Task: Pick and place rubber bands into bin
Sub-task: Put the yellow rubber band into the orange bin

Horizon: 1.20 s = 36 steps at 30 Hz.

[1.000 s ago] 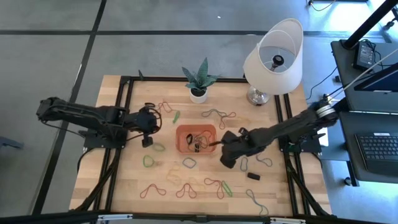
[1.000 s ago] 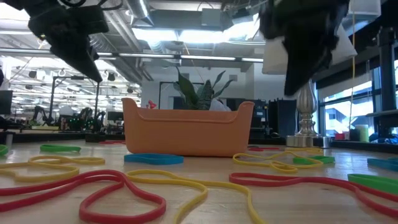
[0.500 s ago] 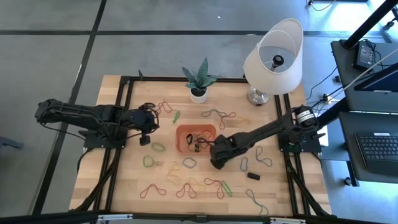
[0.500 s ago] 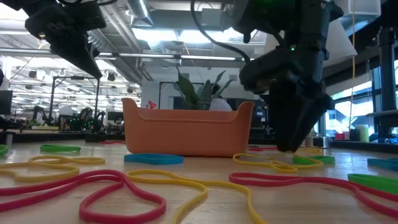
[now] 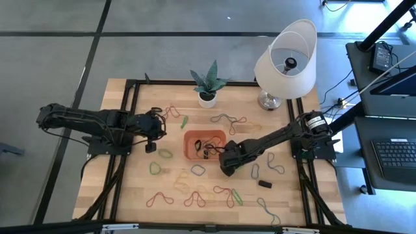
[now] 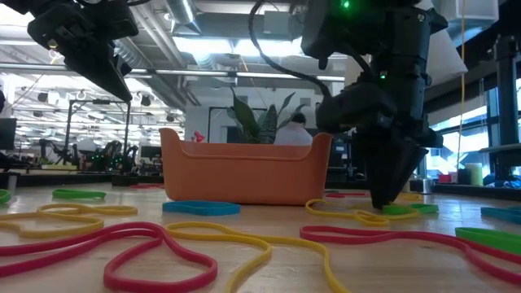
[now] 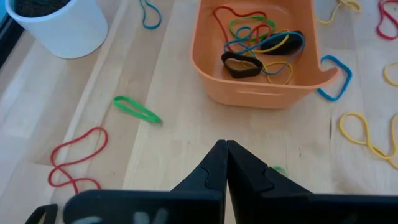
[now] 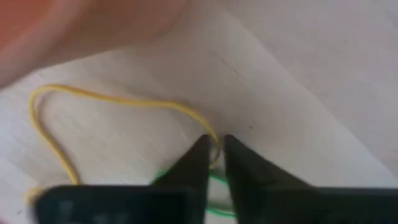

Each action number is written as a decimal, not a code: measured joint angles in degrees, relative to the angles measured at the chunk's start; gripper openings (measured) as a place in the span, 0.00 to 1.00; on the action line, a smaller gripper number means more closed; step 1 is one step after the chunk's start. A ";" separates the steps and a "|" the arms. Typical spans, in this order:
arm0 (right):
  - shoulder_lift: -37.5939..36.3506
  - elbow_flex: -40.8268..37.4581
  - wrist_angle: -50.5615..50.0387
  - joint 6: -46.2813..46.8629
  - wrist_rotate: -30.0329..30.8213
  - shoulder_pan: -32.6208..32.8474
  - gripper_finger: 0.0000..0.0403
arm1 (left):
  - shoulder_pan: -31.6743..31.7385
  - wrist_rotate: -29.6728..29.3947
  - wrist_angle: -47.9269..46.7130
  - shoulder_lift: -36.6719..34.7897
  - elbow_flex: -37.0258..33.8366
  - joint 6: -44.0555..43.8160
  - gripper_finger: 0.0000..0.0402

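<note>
The wooden table (image 5: 130,188) holds the orange bin (image 5: 204,144) in its middle, with some rubber bands (image 7: 255,40) inside and many more lying around it. The right gripper (image 5: 224,169) is down on the table just beside the bin, its jaws closing on a yellow rubber band (image 8: 118,102). The left gripper (image 5: 152,147) hangs above the table on the bin's other side, jaws pressed together, holding nothing.

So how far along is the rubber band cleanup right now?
Partly done: several bands already lie in the bin. The right gripper is closing on a yellow band on the table beside the bin. The left gripper is shut, empty. Many bands remain on the table.
</note>
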 joint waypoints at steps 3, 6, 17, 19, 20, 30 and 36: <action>-1.18 -0.05 -0.11 0.09 -0.54 0.00 0.03 | 0.00 0.00 0.01 0.00 0.00 0.00 0.01; -3.70 1.70 -4.10 0.08 -0.86 0.17 0.03 | 0.00 -0.28 0.02 0.00 0.00 0.00 0.01; -9.33 16.55 -15.88 -3.37 5.07 4.19 0.01 | 0.00 -0.45 0.01 0.02 0.00 0.00 0.01; -9.50 20.38 -17.56 -5.88 7.77 4.79 0.01 | 0.00 -0.44 0.02 0.02 0.00 0.00 0.01; -9.54 22.27 -17.72 -7.16 9.47 5.02 0.01 | 0.00 -0.46 0.01 0.02 0.00 0.00 0.01; -9.61 32.81 -15.79 -23.56 20.34 -0.03 0.00 | 0.00 -0.46 0.02 0.02 0.02 0.00 0.01; -7.26 32.18 -14.20 -28.97 20.06 -5.46 0.00 | 0.00 -0.46 0.03 0.02 0.02 -0.04 0.01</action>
